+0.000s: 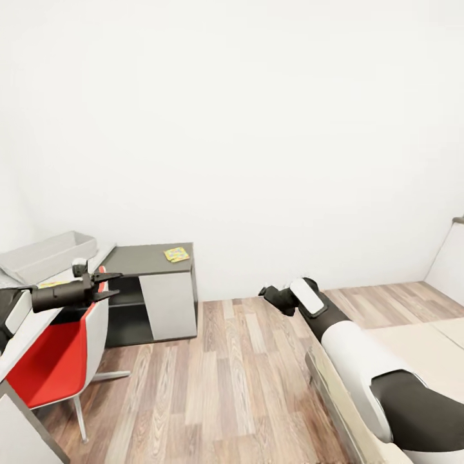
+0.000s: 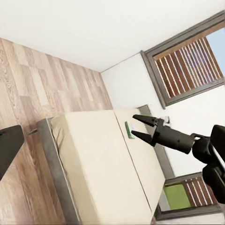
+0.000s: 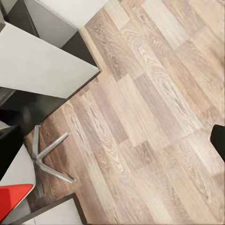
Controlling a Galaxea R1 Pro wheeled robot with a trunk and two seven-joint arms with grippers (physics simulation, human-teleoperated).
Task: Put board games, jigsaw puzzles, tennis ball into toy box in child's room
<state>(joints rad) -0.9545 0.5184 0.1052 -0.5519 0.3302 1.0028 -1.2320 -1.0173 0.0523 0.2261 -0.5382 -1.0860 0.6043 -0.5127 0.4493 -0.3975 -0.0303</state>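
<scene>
Toys are few in sight: one jigsaw puzzle [image 1: 176,254], a thin square of yellow, green and blue, lies flat on the dark grey cabinet [image 1: 151,258] near its right end, and a green-edged board game [image 2: 128,129] lies on the bed [image 2: 93,159] near the headboard side. The left gripper [image 1: 111,285] hangs in the air with its two thin black fingers [image 1: 108,277] spread a little and nothing between them; in the head view it points right, above the red and white chair [image 1: 61,351] and in front of the cabinet. In the left wrist view the right gripper [image 2: 137,125] shows its parted tips in front of the beige mattress, in line with the green-edged box but not touching it. Behind the left arm, the toy box [image 1: 48,252], a shallow pale grey bin, stands on the pale table [image 1: 26,335] at the left edge of the head view; a small yellowish flat thing lies on the desk just in front of it, too hidden to name. The right gripper [image 1: 270,295] reaches out over the wood floor [image 1: 212,380], beside the corner of the bed; its fingers are apart. The right wrist view looks down on the floor planks, the chair's metal foot [image 3: 47,154] and a corner of the cabinet's white door [image 3: 42,65]. A plain white wall fills the background.
</scene>
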